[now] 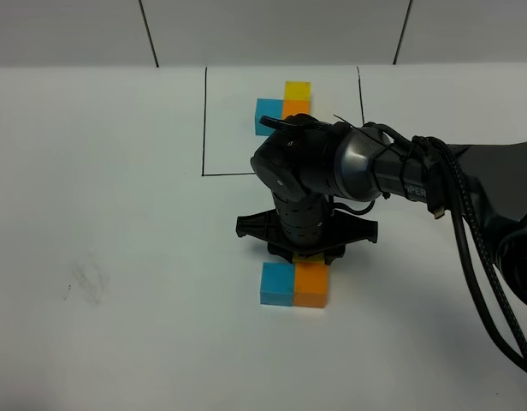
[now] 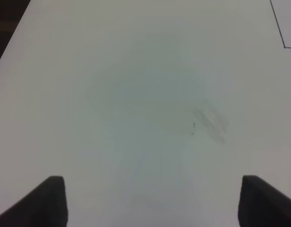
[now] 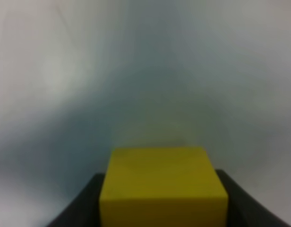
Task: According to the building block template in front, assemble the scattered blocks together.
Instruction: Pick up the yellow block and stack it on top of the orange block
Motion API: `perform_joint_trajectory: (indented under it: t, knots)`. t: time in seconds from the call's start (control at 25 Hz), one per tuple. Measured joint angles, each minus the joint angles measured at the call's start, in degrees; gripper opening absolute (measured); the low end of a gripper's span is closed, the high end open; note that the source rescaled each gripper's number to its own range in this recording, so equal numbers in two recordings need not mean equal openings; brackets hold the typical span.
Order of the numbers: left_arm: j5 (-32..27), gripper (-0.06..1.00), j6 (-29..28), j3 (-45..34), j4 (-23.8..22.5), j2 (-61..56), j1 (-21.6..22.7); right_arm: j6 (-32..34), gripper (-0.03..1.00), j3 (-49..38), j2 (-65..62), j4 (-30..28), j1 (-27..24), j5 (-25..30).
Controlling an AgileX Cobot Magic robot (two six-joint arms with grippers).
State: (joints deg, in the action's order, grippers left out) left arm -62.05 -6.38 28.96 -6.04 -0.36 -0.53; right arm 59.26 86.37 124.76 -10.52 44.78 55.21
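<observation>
**Two cubes joined, the yellow one held in the right jaws**

Two dark fingers of the right gripper (image 3: 163, 208) close on the yellow cube (image 3: 163, 187), one against each side, with the cube filling the gap between them in the right wrist view. The surface beyond it is a blurred grey-white. From the high camera, this gripper (image 1: 307, 251) points down just behind the orange cube (image 1: 311, 285), and only a thin yellow sliver shows under its black cross-bar. Whether the yellow cube touches the orange one cannot be told from here.

The orange cube sits on the white tabletop (image 1: 101, 205), touching the blue cube (image 1: 276, 283) on its left side; the pair forms a short row near the front of the tabletop.

The left gripper (image 2: 152, 201) has its jaws set wide apart with nothing between them, its two dark fingertips (image 2: 52, 196) showing at the corners of the left wrist view above bare tabletop with a faint grey smudge (image 2: 211, 120).

Further back, the template (image 1: 283, 109) lies inside a black-lined outline, with a blue, an orange and a yellow cube clustered together; the right arm (image 1: 392, 171) partly covers it.
</observation>
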Motion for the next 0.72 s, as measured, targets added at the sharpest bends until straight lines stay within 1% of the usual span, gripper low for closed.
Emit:
perform_joint_trajectory:
  t: [0.4,0.72]
  knots:
    - [0.0,0.67,0.0,0.0,0.0,0.0,0.0,0.1,0.22,0.0,0.1,-0.1,0.0,0.0]
    - [0.0,0.67,0.0,0.0,0.0,0.0,0.0,1.7,0.22,0.0,0.1,-0.2,0.0,0.0]
